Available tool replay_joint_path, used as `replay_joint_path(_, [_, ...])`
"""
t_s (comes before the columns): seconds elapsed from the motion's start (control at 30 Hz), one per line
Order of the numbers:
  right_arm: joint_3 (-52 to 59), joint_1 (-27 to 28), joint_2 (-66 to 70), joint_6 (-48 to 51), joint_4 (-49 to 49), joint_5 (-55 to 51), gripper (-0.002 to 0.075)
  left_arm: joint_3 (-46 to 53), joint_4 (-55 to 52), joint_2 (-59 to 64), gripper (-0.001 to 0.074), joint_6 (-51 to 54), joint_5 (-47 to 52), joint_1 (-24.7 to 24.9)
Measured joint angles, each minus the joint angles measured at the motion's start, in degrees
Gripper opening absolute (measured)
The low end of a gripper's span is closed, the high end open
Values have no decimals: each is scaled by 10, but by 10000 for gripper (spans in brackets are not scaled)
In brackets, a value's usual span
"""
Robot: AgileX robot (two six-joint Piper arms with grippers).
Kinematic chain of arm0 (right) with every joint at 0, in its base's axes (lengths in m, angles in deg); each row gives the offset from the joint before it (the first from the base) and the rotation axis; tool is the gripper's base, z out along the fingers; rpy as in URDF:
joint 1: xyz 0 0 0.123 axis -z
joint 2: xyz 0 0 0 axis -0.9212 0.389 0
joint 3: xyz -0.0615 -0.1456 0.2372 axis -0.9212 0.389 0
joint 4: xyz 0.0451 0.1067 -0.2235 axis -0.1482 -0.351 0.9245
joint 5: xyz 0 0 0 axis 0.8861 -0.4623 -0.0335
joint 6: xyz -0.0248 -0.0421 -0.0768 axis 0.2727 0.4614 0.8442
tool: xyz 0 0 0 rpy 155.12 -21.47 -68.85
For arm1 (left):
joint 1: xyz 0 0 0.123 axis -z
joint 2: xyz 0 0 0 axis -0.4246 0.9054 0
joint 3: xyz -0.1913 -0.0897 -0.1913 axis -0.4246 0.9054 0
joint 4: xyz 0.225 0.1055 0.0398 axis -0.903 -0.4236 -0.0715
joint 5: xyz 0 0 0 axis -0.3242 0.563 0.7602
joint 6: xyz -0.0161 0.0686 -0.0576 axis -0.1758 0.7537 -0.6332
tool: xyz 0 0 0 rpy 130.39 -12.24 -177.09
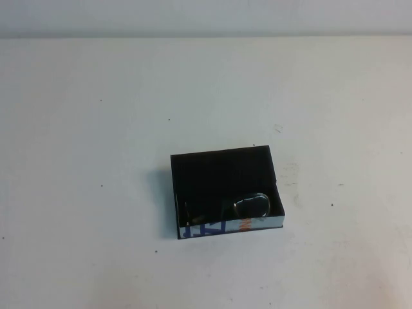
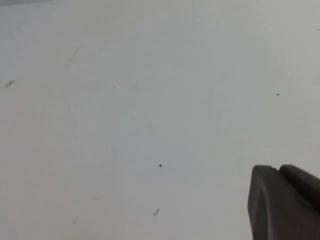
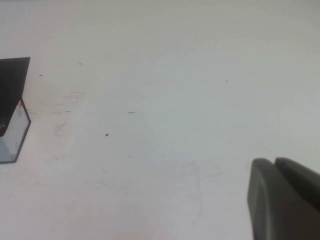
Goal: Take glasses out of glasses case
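The glasses case (image 1: 225, 168) is an open black box lying near the middle of the white table, its white side with blue shapes and an orange mark (image 1: 232, 226) facing me. The black glasses (image 1: 250, 205) lie inside, against the near wall, toward the right. One corner of the case shows in the right wrist view (image 3: 12, 115). My left gripper (image 2: 276, 169) is shut, above bare table, away from the case. My right gripper (image 3: 272, 162) is shut, above bare table to the right of the case. Neither arm shows in the high view.
The white table (image 1: 96, 129) carries faint scuffs and small dark specks. A pale wall runs along the table's far edge (image 1: 206, 35). Nothing else stands on the table.
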Motion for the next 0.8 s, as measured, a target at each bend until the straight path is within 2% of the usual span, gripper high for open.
replay_joint_path(0.47, [-10,0,0,0,-48,12,-17,0,0,0,-5,0,0,0])
replay_joint_path(0.8, [-194,0,-1,0,-81,-107,-17,0,0,0,-5,0,0,0])
